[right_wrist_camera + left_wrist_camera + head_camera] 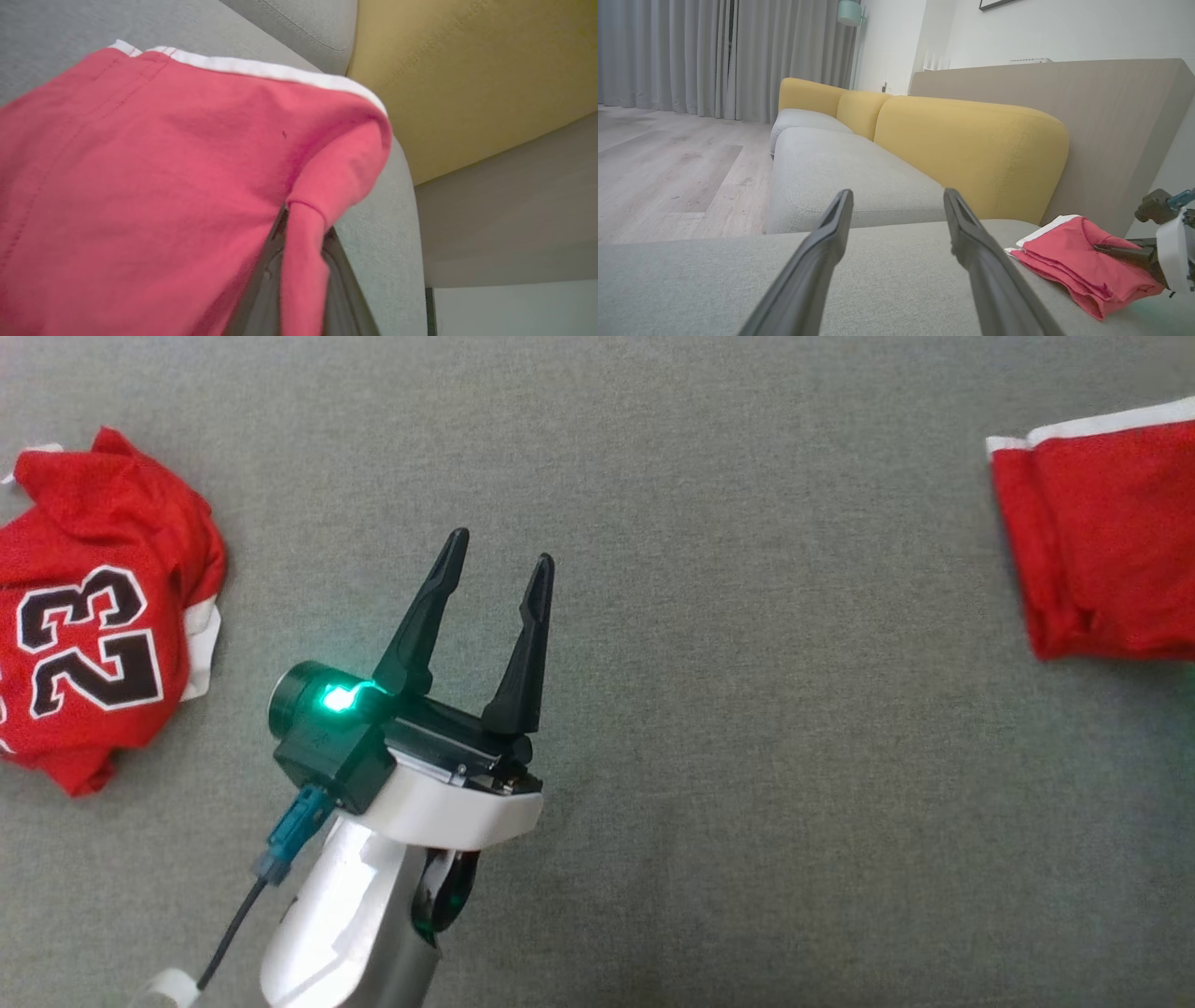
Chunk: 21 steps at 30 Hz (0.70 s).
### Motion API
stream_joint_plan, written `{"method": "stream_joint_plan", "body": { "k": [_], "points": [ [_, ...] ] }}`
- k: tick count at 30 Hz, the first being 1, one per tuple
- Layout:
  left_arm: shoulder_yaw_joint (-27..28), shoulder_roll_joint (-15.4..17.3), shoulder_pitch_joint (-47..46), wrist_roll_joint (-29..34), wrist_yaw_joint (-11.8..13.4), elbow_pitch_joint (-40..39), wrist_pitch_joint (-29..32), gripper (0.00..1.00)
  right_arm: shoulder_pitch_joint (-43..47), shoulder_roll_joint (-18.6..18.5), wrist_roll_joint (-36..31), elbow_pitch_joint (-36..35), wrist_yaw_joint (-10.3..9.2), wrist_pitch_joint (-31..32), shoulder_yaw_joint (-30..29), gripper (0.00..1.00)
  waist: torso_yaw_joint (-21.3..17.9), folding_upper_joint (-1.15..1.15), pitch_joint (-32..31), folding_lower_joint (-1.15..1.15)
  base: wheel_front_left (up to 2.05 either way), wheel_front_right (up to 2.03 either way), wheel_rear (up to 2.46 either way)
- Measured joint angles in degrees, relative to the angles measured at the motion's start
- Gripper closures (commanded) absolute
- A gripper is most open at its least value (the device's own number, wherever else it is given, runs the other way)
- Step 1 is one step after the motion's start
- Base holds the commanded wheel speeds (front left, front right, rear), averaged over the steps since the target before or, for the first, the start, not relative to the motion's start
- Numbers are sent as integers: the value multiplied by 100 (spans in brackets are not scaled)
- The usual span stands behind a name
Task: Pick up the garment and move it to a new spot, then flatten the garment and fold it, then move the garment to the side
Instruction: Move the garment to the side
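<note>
We see a grey sofa seat [709, 803] with two red things on it, well apart.

The red garment [1102, 541] is folded up. It lies by the seat's right edge, near the back corner where the yellow back cushion [971, 149] ends. A white band [1102, 425] runs along its far side.

The right hand [306, 221] has hold of it. Its two dark fingers [264, 280] are close together, and a fold of the red cloth is pinched between them (the right wrist view shows this from very close). In the left wrist view, one dark finger lies on top of the folded pile.

The left hand [501, 549] hangs above the middle of the seat, between the two red things, and touches neither. Its fingers are spread wide apart and nothing is between them. A green light [338, 698] glows on its dark block, and a blue plug [294, 831] with a dark wire sticks out below.

The jersey [93, 616] sits in a crumpled heap on the left part of the seat. It is red with white edges and a big black 23. We cannot tell how near it is to the seat's left edge.

Past the seat, the left wrist view shows more grey sofa, a wood floor [668, 163] and grey curtains [691, 56].
</note>
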Motion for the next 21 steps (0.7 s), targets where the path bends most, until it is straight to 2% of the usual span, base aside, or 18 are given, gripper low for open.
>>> {"method": "stream_joint_plan", "body": {
  "k": [4, 5, 6, 7, 10, 12, 17, 21],
  "points": [
    [4, 0, -36, 0, -2, 13, 0, 0, -1, 1, -67, 157, 0, -2, -309, 100, 16, 0, 49, 0, 0, 0, 0],
    [5, -1, -48, 0, -3, 22, 0, 0, -3, 3, -88, 189, 0, -22, -412, 84, 16, 0, 41, 0, 0, 0, 0],
    [8, -1, -53, 0, -5, 33, 0, 0, -12, 4, -136, 219, 0, -31, -494, 5, 16, 0, 25, 0, 0, 0, 0],
    [11, -1, -52, 0, -8, 44, 0, 0, -23, 14, -186, 245, 0, -80, -575, 0, 13, 0, 1, 0, 0, 0, 0],
    [62, -1, -48, 0, -8, 73, 0, 0, -93, 90, -454, 237, 0, -246, -773, 0, -5, 0, -97, 0, 0, 0, 0],
    [163, -2, -40, 0, -8, 86, 0, 0, -154, 269, -619, 143, 0, -400, -988, 0, -35, 0, -179, -1, 0, 0, 0],
    [299, -2, 58, 0, -8, 91, 0, 0, -164, 1045, -847, -205, 0, -703, -1446, 0, -95, 0, -460, -1, 0, 0, 0],
    [421, -1, 311, 0, 0, 89, 0, 0, 10, 1685, -747, -738, 0, -903, -1860, 0, -108, 0, -763, -2, 0, 0, 0]
  ]
}}
